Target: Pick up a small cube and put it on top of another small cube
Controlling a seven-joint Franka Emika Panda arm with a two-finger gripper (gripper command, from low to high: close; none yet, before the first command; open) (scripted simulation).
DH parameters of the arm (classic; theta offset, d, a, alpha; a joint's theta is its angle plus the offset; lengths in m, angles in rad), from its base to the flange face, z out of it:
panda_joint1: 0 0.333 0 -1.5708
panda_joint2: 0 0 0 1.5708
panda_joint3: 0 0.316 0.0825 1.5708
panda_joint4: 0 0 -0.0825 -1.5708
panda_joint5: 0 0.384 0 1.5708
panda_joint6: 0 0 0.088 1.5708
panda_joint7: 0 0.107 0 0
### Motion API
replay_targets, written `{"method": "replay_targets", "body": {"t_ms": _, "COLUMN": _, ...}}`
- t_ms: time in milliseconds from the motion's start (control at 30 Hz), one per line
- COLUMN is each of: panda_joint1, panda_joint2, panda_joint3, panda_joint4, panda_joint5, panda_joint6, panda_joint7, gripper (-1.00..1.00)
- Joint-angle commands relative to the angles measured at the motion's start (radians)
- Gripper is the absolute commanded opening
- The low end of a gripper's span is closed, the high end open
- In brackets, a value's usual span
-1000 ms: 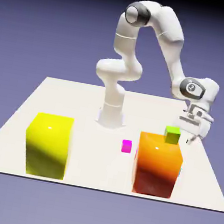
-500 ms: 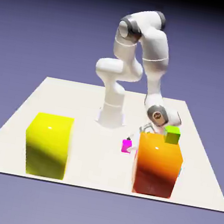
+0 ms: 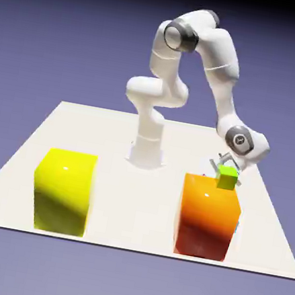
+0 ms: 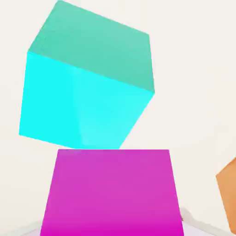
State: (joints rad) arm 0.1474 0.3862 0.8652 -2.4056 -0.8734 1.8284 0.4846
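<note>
The small lime-green cube [image 3: 227, 176] shows at the far top edge of the big orange block [image 3: 207, 217]. My gripper [image 3: 225, 164] hangs right behind and above it, partly hidden by it. In the hand view a tiny magenta cube [image 4: 110, 193] fills the space between my fingers, large and close, and the gripper is shut on it. Just beyond it a cyan cube [image 4: 87, 87] rests on the white table [image 4: 193, 55]. I cannot tell whether that is the lime-green cube seen in other light. The magenta cube is hidden in the exterior view.
A big yellow block [image 3: 62, 191] stands on the exterior view's left of the table [image 3: 134, 202]. The orange block's corner [image 4: 227, 193] shows at the hand view's right edge. The robot's base [image 3: 146, 151] stands at the table's far middle.
The gripper went from open to shut on the magenta cube near the table's middle, then carried it toward the exterior view's right, over to the cyan cube. The magenta cube has left the table.
</note>
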Motion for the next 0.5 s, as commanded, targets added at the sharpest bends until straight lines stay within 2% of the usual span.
{"method": "replay_targets", "body": {"t_ms": 0, "panda_joint1": 0.004, "panda_joint2": 0.022, "panda_joint3": 0.023, "panda_joint4": 0.036, "panda_joint5": -0.020, "panda_joint6": -0.025, "panda_joint7": -0.022, "gripper": -1.00}}
{"method": "replay_targets", "body": {"t_ms": 200, "panda_joint1": 0.016, "panda_joint2": 0.198, "panda_joint3": 0.105, "panda_joint4": 0.246, "panda_joint5": -0.274, "panda_joint6": -0.160, "panda_joint7": -0.134, "gripper": -1.00}}
{"method": "replay_targets", "body": {"t_ms": 367, "panda_joint1": 0.006, "panda_joint2": 0.307, "panda_joint3": -0.006, "panda_joint4": 0.237, "panda_joint5": -0.453, "panda_joint6": -0.097, "panda_joint7": -0.081, "gripper": -1.00}}
{"method": "replay_targets", "body": {"t_ms": 400, "panda_joint1": 0.006, "panda_joint2": 0.307, "panda_joint3": -0.006, "panda_joint4": 0.237, "panda_joint5": -0.453, "panda_joint6": -0.097, "panda_joint7": -0.081, "gripper": 1.00}}
{"method": "replay_targets", "body": {"t_ms": 467, "panda_joint1": 0.008, "panda_joint2": 0.276, "panda_joint3": 0.028, "panda_joint4": 0.242, "panda_joint5": -0.409, "panda_joint6": -0.119, "panda_joint7": -0.098, "gripper": 1.00}}
